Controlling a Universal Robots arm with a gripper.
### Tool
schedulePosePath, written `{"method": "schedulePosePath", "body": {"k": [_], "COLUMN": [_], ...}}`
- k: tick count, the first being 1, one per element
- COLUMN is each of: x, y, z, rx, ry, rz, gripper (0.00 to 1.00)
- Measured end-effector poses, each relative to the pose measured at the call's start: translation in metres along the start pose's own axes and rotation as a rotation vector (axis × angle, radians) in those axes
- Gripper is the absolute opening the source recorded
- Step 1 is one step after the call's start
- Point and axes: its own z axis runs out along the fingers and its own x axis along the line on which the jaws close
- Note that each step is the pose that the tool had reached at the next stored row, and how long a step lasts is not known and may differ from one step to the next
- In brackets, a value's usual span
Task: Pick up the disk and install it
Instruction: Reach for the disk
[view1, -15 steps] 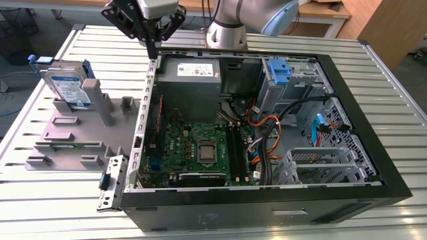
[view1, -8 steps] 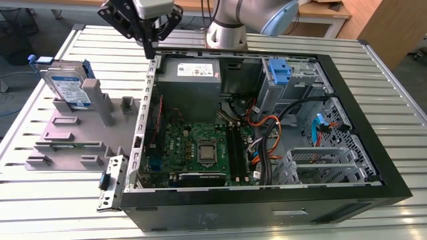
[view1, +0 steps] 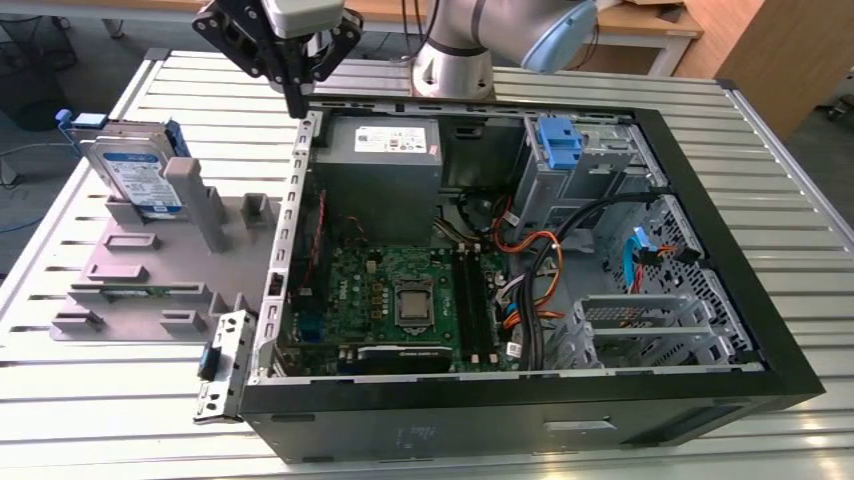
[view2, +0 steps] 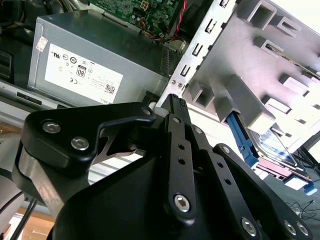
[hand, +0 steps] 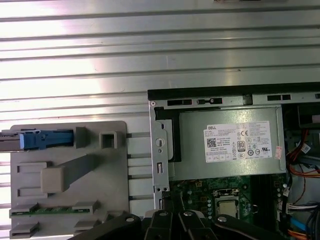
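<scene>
Exterior view shows the disk (view1: 131, 172) with label; first wrist view, edge-on.

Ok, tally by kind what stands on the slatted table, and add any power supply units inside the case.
Disk: 1
Grey fixture: 1
Computer case: 1
Power supply: 1
Total: 4
</scene>
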Motion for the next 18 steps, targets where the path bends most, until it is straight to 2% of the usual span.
{"method": "schedulePosePath", "body": {"k": [18], "x": [0.0038], "y": [-0.0003], "z": [0.0000], "rx": [0.0000], "ry": [0.0000], "rz": [0.000], "gripper": [0.11]}}
